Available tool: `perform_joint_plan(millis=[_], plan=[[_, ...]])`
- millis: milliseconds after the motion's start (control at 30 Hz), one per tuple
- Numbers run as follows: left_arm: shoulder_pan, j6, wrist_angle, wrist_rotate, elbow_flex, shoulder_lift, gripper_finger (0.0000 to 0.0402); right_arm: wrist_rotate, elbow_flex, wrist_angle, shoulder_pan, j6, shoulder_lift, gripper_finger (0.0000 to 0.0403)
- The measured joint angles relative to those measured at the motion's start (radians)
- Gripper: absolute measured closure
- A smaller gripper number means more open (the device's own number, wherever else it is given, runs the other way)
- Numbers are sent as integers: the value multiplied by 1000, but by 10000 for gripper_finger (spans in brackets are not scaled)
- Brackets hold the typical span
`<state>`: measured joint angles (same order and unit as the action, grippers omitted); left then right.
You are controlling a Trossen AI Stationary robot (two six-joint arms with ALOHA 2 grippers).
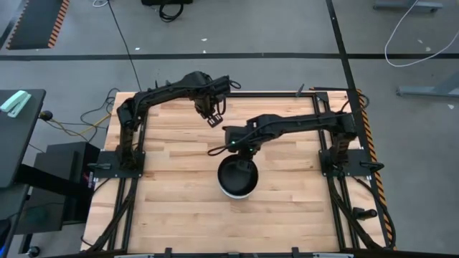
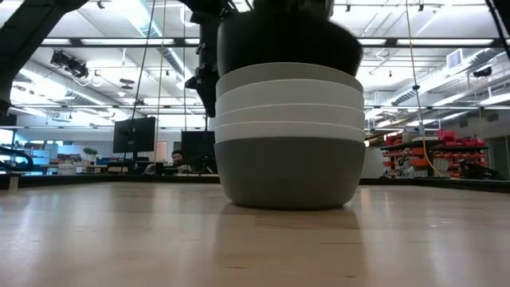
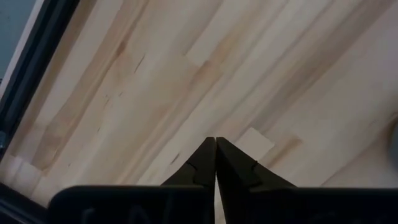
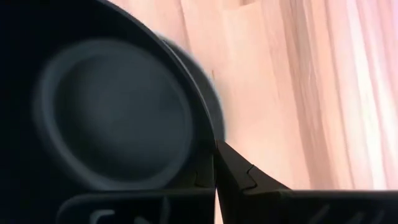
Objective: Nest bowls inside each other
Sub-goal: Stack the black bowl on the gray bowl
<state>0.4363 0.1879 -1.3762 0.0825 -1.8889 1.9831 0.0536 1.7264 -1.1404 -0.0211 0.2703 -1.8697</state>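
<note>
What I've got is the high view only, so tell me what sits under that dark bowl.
Observer: The low view shows a grey bowl at the bottom of the stack.
Operator: Go on, list what's in between.
Observer: Four light bowls are nested between it and the black bowl on top.
Operator: Report the right hand.
Observer: Its wrist view shows the right hand with fingertips shut, right at the black bowl's rim.

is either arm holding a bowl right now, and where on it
The right gripper pinches the rim of the black bowl atop the stack. The left gripper is shut on nothing above bare table.
</note>
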Motion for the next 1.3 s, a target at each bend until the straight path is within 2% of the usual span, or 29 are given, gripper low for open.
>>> perform_joint_plan(millis=[100,333,633,800,1133,1300], plan=[[-3,-1,-10,-1,0,0,375,-1,40,-42,11,-22,-38,402],[-16,-14,-25,-1,0,0,381,0,33,-136,19,-64,-51,402],[-20,-28,-24,-3,0,0,390,29,32,-126,9,-76,-47,402],[-20,-44,-23,-58,0,0,378,42,32,-126,0,-79,-50,402],[-21,-46,-19,-61,0,0,391,60,0,-87,-17,-89,-86,402],[-21,-46,-11,-61,0,0,382,68,-16,-75,-21,-87,-85,401]])
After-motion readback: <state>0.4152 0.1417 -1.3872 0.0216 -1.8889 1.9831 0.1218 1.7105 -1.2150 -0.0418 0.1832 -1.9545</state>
